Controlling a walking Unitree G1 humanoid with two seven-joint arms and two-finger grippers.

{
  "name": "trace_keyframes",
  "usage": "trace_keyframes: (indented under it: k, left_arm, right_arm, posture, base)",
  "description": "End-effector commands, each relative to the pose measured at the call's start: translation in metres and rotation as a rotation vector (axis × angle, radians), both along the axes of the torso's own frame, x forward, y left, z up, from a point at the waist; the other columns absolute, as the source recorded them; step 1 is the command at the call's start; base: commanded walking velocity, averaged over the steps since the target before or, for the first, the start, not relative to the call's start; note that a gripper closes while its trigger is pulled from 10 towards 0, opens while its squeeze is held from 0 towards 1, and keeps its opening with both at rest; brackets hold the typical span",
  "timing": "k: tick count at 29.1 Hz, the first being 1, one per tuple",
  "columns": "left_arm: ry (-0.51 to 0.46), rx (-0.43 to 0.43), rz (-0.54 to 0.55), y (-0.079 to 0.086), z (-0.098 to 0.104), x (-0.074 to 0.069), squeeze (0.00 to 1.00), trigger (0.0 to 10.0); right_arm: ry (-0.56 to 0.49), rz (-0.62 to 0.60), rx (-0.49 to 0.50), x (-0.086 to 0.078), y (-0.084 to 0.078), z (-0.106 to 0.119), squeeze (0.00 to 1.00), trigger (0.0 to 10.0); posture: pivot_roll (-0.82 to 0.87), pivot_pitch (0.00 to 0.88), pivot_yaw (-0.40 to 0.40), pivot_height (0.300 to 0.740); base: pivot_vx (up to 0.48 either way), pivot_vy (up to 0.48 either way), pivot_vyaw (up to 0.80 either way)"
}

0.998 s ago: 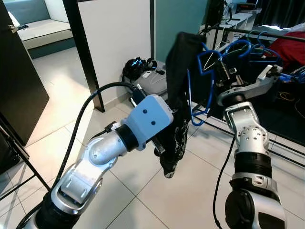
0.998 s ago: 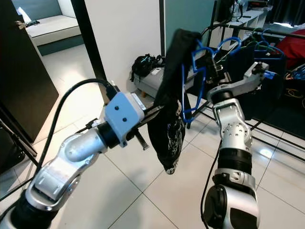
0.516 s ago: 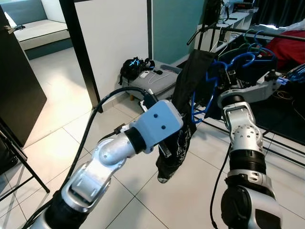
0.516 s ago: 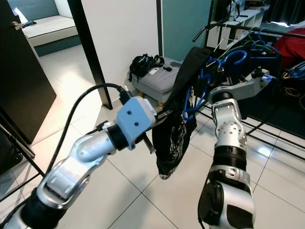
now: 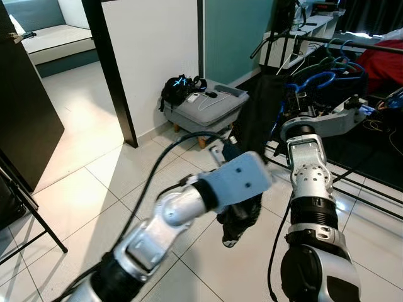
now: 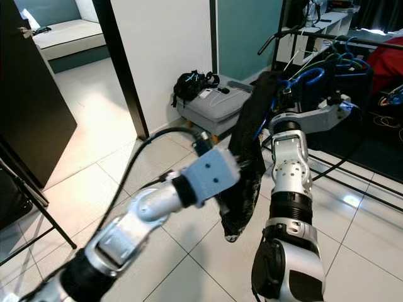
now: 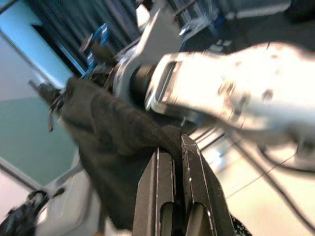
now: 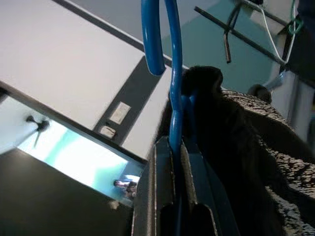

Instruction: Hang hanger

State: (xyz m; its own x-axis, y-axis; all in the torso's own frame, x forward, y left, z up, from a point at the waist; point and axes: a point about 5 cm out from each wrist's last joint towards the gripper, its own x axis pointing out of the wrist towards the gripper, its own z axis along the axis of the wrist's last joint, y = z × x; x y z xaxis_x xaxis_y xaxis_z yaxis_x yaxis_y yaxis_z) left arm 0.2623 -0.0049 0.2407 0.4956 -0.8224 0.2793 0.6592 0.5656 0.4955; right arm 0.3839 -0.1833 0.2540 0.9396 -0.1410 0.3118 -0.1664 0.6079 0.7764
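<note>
Right wrist view looks up along the right gripper, whose two black fingers are clamped tight on the neck of a blue hanger. The hanger's hook curves up past the top of the frame, and a dark garment is draped over the hanger just beside the fingers.

From the head cameras, the right arm rises on the right of the scene and bends toward the far right, holding the hanger near a clothes rail. Several other blue hangers already hang on that rail, and a red cloth lies behind it. The dark garment hangs down from the held hanger between the two arms, with its speckled lower end above the tiled floor.

The left arm reaches in from the near left, its pale blue wrist block just in front of the cloth. In the left wrist view the left gripper has its fingers pressed together, pinching a fold of the garment, with the silver right arm close beyond.

A grey footstool with a black bag on top of it sits by the far white wall.
</note>
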Motion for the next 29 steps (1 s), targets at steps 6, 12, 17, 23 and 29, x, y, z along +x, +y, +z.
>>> trace_keyframes:
  k: [6, 12, 17, 23, 29]
  left_arm:
    - [0.098, -0.256, 0.008, -0.003, 0.031, 0.011, 0.0, 10.0]
    - [0.089, -0.244, 0.033, 0.0, 0.032, 0.016, 0.0, 10.0]
    - [0.12, -0.15, 0.149, 0.013, 0.014, 0.028, 0.0, 10.0]
    - [0.171, -0.11, 0.269, 0.032, 0.001, 0.041, 0.0, 10.0]
    - [0.213, -0.103, 0.402, 0.061, -0.008, 0.051, 0.0, 10.0]
  right_arm:
    - [-0.058, 0.028, -0.399, -0.01, 0.039, -0.002, 0.0, 10.0]
    - [-0.047, 0.048, -0.419, -0.011, 0.044, -0.006, 0.0, 10.0]
    - [-0.09, 0.166, -0.456, -0.015, 0.059, -0.005, 0.0, 10.0]
    - [-0.111, 0.235, -0.473, -0.019, 0.065, -0.006, 0.0, 10.0]
    - [-0.083, 0.22, -0.435, -0.02, 0.055, -0.01, 0.0, 10.0]
  posture:
    - [-0.02, 0.0, 0.02, 0.74]
    - [-0.02, 0.0, 0.023, 0.74]
    - [-0.03, 0.0, 0.033, 0.74]
    - [-0.03, 0.0, 0.035, 0.74]
    - [-0.03, 0.0, 0.039, 0.74]
  base:
    - [0.0, 0.0, 0.0]
    - [0.0, 0.0, 0.0]
    - [0.0, 0.0, 0.0]
    - [0.0, 0.0, 0.0]
    - [0.0, 0.0, 0.0]
